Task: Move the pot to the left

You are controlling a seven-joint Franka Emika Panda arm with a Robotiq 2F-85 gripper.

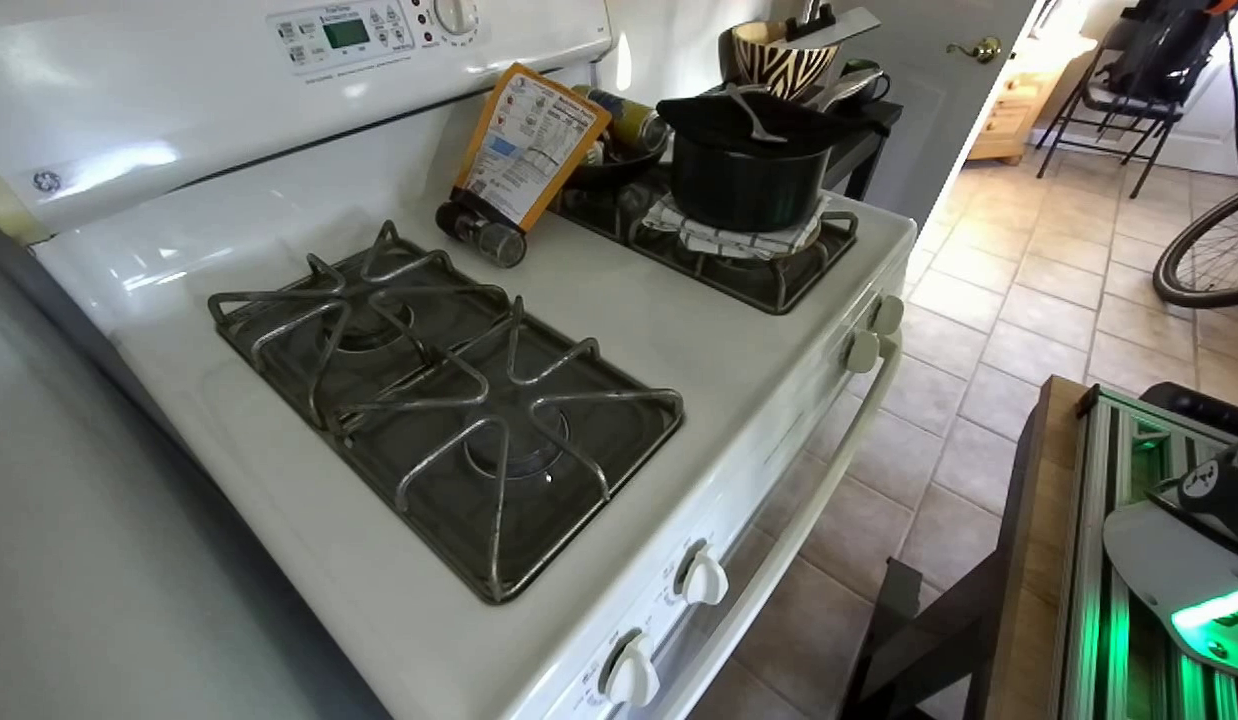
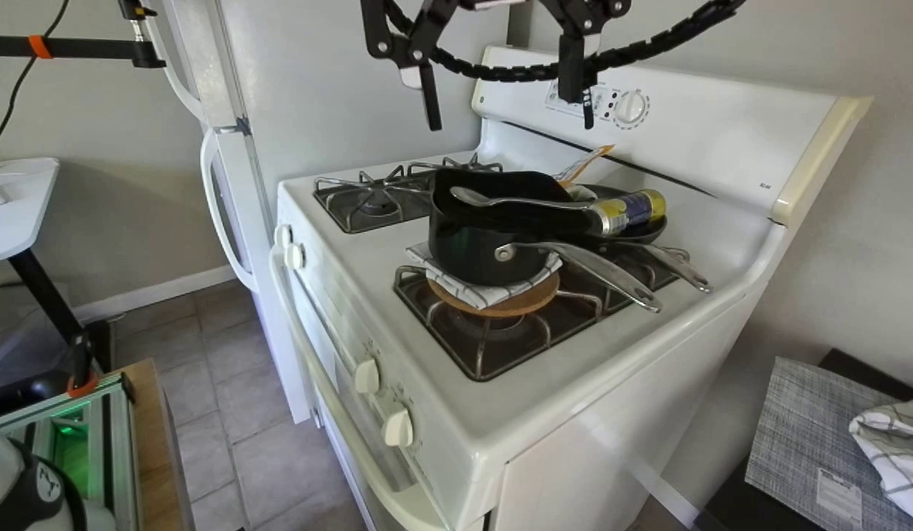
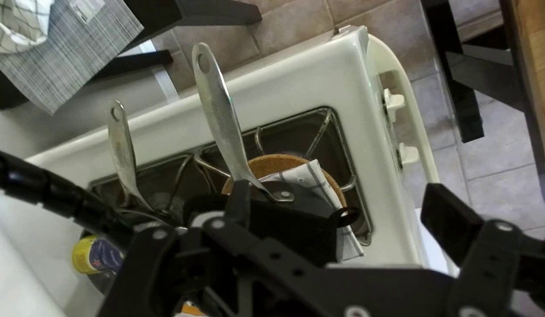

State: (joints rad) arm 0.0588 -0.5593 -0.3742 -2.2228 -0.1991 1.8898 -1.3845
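The black pot (image 1: 744, 190) stands upright on a folded checked cloth over a round cork trivet (image 2: 530, 299), on the front right burner. It shows in both exterior views (image 2: 467, 247). It has a long silver handle (image 2: 604, 273) toward the stove's right edge. A dark cover with a spoon (image 2: 515, 200) on it hides the inside. My gripper (image 2: 507, 107) is wide open, empty and above the stove. In the wrist view, the left finger of the gripper (image 3: 343, 213) overlaps the pot (image 3: 272, 200) near the handle's base; the right finger is over the stove's front edge.
The left burner grates (image 1: 449, 400) hold nothing. Behind the pot are a pan with a silver handle (image 3: 120, 149), a yellow can (image 2: 637, 210), an orange-edged pouch (image 1: 529, 145) and a small jar (image 1: 484, 235). The oven handle (image 1: 799, 530) runs along the front.
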